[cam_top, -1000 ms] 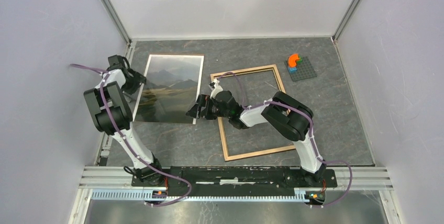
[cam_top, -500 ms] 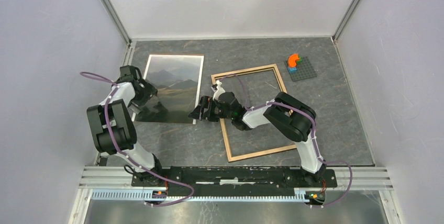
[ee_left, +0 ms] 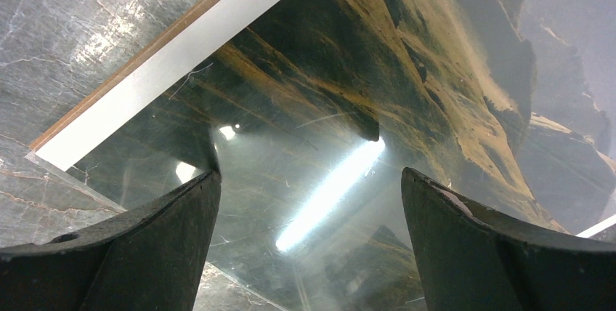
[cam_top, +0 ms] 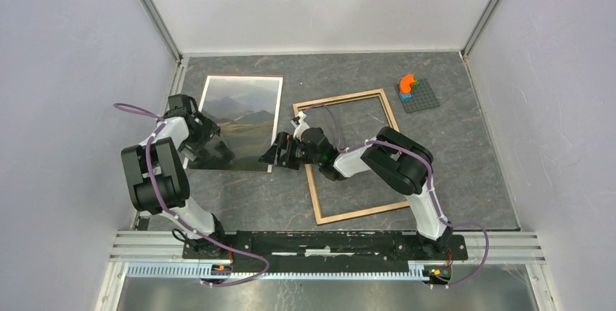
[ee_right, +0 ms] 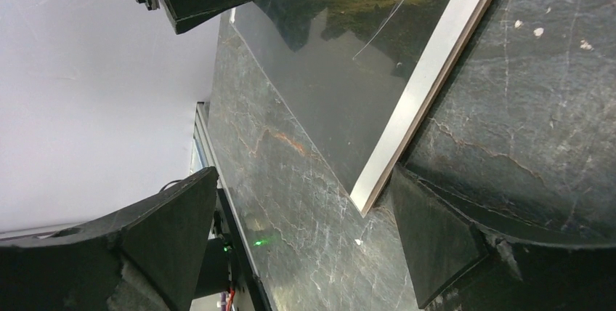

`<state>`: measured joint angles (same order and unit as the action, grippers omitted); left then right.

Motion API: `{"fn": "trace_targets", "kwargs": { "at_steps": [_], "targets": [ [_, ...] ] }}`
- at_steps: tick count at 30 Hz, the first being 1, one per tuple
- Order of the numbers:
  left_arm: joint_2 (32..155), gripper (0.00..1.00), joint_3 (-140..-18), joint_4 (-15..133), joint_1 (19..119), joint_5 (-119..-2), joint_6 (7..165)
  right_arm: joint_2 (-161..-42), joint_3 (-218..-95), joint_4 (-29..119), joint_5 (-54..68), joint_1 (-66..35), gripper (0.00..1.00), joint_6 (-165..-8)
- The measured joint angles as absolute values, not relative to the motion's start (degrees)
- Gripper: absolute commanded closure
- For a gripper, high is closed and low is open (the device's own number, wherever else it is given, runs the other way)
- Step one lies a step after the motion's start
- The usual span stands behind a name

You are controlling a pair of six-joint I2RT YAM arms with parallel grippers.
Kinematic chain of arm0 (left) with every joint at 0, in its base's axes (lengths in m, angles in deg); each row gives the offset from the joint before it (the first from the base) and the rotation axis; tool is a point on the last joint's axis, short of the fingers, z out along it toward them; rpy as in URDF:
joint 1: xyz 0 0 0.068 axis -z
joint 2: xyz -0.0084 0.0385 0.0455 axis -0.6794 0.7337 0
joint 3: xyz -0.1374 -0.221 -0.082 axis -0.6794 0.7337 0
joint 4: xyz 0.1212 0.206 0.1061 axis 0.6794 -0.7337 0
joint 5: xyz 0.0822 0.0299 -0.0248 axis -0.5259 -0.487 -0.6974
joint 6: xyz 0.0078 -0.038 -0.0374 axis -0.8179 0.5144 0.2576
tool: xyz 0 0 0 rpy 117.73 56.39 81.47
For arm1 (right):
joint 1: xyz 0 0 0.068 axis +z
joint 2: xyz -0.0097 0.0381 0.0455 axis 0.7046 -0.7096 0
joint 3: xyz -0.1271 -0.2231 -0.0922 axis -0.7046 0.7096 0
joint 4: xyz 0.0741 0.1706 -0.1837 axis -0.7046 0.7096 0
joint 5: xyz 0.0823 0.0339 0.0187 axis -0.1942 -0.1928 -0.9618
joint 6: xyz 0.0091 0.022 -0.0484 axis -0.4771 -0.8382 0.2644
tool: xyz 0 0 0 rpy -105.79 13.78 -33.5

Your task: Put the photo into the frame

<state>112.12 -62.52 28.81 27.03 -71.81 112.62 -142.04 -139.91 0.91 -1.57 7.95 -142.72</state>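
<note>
Here the photo (cam_top: 240,115) lies under left gripper (cam_top: 207,135), beside right gripper (cam_top: 270,155).

Both arms low and outstretched, left gripper (cam_top: 208,139) and right gripper (cam_top: 269,155) wide-jawed.

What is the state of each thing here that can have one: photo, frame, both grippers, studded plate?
photo: lying flat on the table, left of the frame, not in it.
frame: lying flat, empty, table showing through.
left gripper: open, over the photo's near left part.
right gripper: open, at the photo's near right corner.
plate: flat at the far right, orange piece on it.
</note>
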Motion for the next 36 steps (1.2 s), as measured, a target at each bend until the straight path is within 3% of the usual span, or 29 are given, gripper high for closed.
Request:
{"fn": "trace_targets", "kwargs": {
  "at_steps": [36],
  "targets": [
    [107.5,0.0,-57.6,31.2,30.9,-71.0,112.7,-139.5,-134.5,-7.7,-2.8,7.9,0.08,-150.6]
  ]
}}
